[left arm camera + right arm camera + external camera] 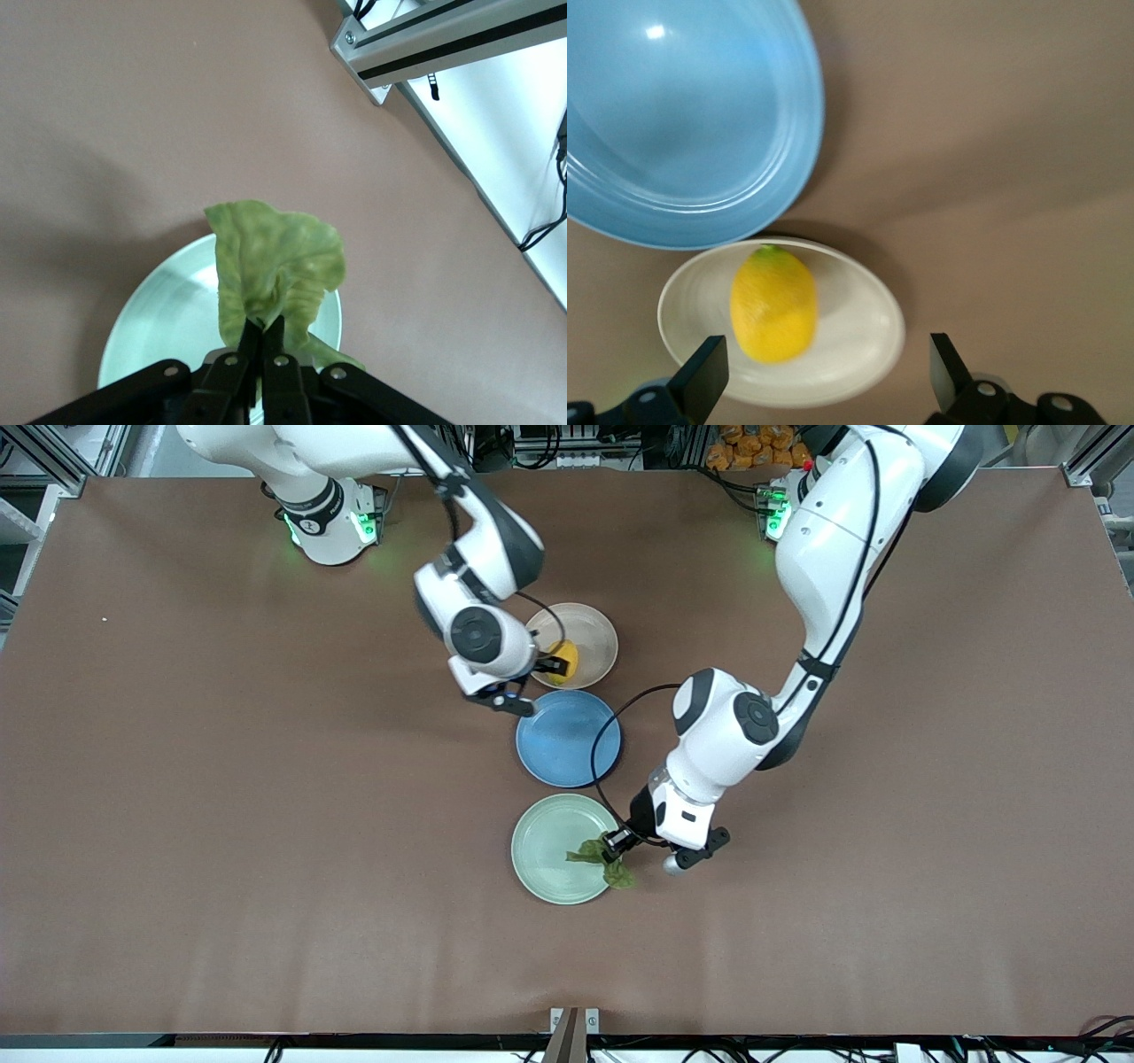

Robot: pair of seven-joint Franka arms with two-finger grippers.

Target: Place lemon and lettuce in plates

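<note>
So there are 3 plates lined up down the middle of the brown table (pixel 177 779): a beige-pink plate (pixel 595 636) closest to the robot bases, a blue plate (pixel 567 737) in the middle, and a mint green plate (pixel 549 841) nearest the front camera.

The lemon (pixel 563 662) is sitting in the beige-pink plate, on the side toward the blue plate. In the right wrist view it's lying loose on the plate (pixel 859 345), with nothing touching it (pixel 773 304). The right gripper (pixel 547 664) is well above the table and off to the side of the lemon, with its fingers (pixel 700 376) spread wide and clear of it.

The left gripper (pixel 617 844) is over the edge of the mint green plate, pinched tight on the lettuce (pixel 602 859). In the left wrist view the 2 fingers (pixel 237 367) are closed on the leaf's stem end, and the crinkled leaf (pixel 275 266) hangs over the plate (pixel 168 310). I can't tell if the leaf is touching the plate.
</note>
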